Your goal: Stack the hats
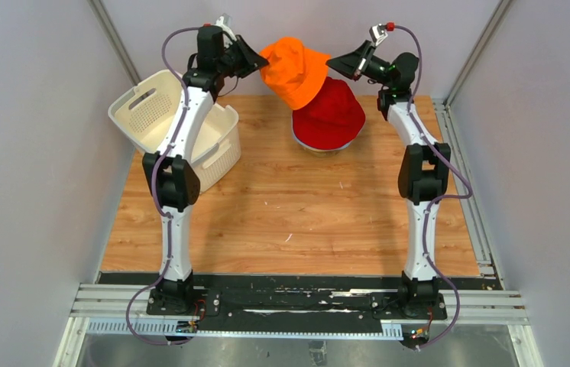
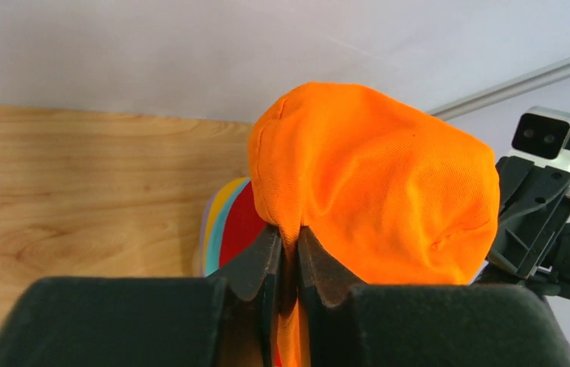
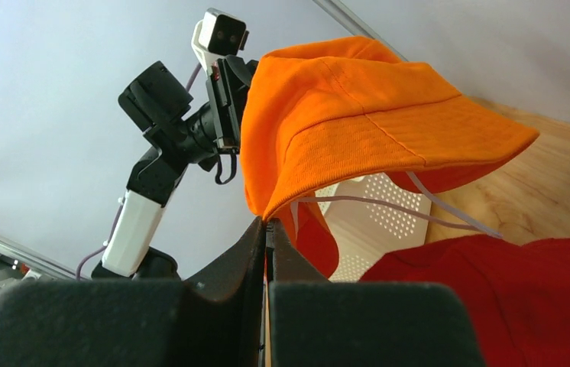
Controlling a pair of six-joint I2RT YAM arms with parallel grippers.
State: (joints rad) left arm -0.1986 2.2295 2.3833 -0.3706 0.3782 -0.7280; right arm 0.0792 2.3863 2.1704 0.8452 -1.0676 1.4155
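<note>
Wooden table [image 1: 289, 222] fills the centre of the frame. White basket [image 1: 152, 115] stands upper left. Red hat [image 1: 331, 115] lies upper centre. Orange hat [image 1: 297, 69] hangs just above it, held between left gripper [image 1: 255, 65] and right gripper [image 1: 335, 61], both pinched narrow on its fabric.

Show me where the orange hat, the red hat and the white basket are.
orange hat [image 1: 297, 69]: top external view, on its crown.
red hat [image 1: 331, 115]: top external view, on the top of its crown.
white basket [image 1: 152, 115]: top external view, on its perforated inner wall.
</note>
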